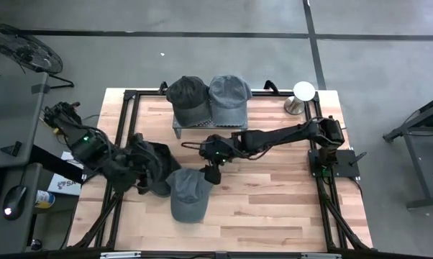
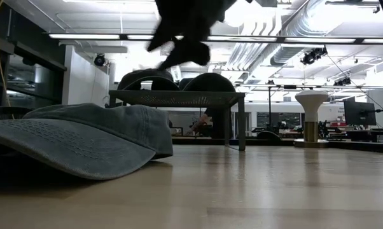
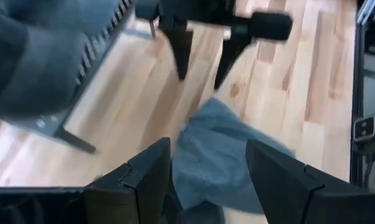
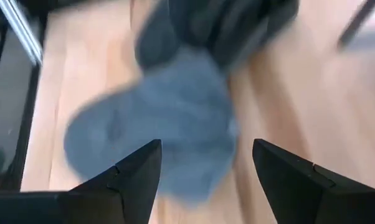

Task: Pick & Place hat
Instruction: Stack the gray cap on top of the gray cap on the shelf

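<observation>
1. The hat (image 1: 188, 193), a grey-blue cap, lies flat on the desk (image 1: 274, 194) toward the near edge, its crown toward the rack and its brim toward the front.
2. The right gripper (image 1: 212, 173) hovers just above the crown end of the hat, its jaws released and spread wide with nothing between them; in the right wrist view the hat (image 4: 156, 118) fills the gap ahead of them.
3. The left gripper (image 1: 150, 174) hangs high up, off to the hat's left; the left wrist view shows its jaws apart, with the hat's cloth (image 3: 222, 155) lying between and ahead of them. Whether they actually pinch the cloth I cannot tell.
4. The step in hand looks like the approach for the pick. The next move calls for the left gripper to descend onto the crown and close on a fold of fabric.
5. Behind stands a low rack (image 1: 206, 124) carrying two more caps (image 1: 208, 97), likely the place target. A white stand (image 1: 303, 95) sits at the far right corner.
6. The two grippers are close together, so they could collide over the hat.
</observation>
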{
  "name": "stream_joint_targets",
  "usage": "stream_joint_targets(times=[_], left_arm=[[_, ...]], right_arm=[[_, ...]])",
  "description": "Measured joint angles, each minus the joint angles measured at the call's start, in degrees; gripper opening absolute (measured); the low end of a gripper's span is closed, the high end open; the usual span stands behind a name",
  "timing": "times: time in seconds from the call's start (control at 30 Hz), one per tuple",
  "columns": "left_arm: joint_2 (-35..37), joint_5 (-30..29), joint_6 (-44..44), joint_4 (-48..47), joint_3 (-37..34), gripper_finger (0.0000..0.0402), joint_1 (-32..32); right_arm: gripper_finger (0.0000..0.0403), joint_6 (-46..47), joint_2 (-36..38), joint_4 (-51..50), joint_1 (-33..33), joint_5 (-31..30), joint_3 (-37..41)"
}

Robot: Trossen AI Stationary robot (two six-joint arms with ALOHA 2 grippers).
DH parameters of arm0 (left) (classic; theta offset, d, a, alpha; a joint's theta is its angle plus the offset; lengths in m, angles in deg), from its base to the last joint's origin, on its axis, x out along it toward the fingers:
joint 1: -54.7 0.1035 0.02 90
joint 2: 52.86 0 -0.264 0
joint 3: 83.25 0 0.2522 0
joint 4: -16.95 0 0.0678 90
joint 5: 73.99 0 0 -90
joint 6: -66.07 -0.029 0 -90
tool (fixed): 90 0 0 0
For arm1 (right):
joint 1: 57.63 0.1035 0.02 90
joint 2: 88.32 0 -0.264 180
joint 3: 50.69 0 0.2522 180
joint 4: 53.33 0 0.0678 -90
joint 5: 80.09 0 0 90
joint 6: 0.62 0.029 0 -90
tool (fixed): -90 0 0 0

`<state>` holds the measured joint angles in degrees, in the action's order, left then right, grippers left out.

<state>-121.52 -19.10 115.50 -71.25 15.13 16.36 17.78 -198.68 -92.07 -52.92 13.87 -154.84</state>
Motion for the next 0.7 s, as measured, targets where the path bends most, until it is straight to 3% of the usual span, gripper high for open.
stream_joint_targets(times=[0.17,0.4,0.53,0.7], left_arm=[[-3.99,10.8,-1.8,0.47,0.02,0.0207,6.65],[-12.4,23.28,-19.43,12.15,0.0,0.0207,15.97],[-16.69,28.58,-25.49,16.2,0.02,0.0207,20.97],[-22.18,35.76,-30.11,16.92,0.02,0.0207,25.44]], right_arm=[[0.0245,4.79,-0.11,-12.41,0.06,4.77,0.0],[0.0245,3.34,0.32,-25.63,2.35,8.42,0.09],[0.0245,3.12,1.86,-32.21,4.7,6.61,0.22],[0.0245,6.59,5.71,-36.24,8.12,-0.39,0.6]])
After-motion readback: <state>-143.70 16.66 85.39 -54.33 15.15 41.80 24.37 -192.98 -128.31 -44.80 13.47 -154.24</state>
